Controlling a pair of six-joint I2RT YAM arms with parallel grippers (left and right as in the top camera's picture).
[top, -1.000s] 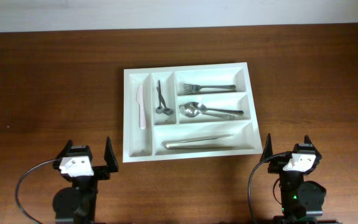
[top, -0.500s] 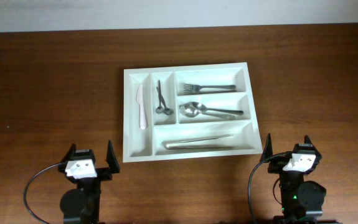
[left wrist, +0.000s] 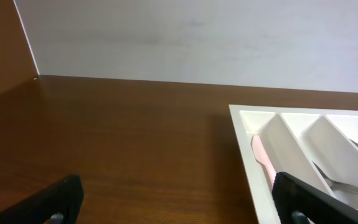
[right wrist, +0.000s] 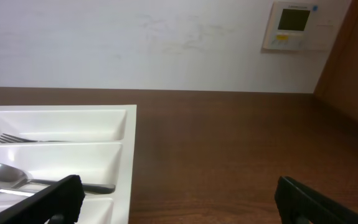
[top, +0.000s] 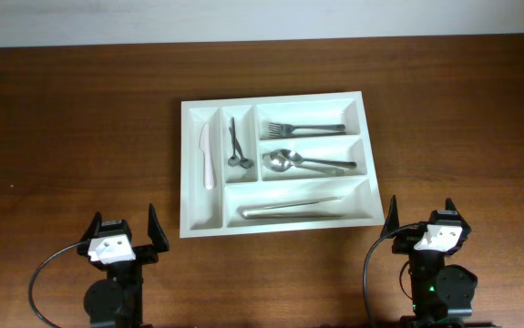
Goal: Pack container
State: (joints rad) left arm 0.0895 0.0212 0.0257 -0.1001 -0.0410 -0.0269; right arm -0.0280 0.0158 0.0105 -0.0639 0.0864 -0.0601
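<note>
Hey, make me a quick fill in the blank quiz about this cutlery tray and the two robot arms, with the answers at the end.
1. The white tray is divided into ___ compartments.
2. The pale knife lies alone in the compartment farthest to the ___.
3. In the overhead view, the compartment directly above the large spoons holds ___.
4. The left tool and the right tool are both ___ and hold nothing.

Missing words: five; left; forks; open.
</note>
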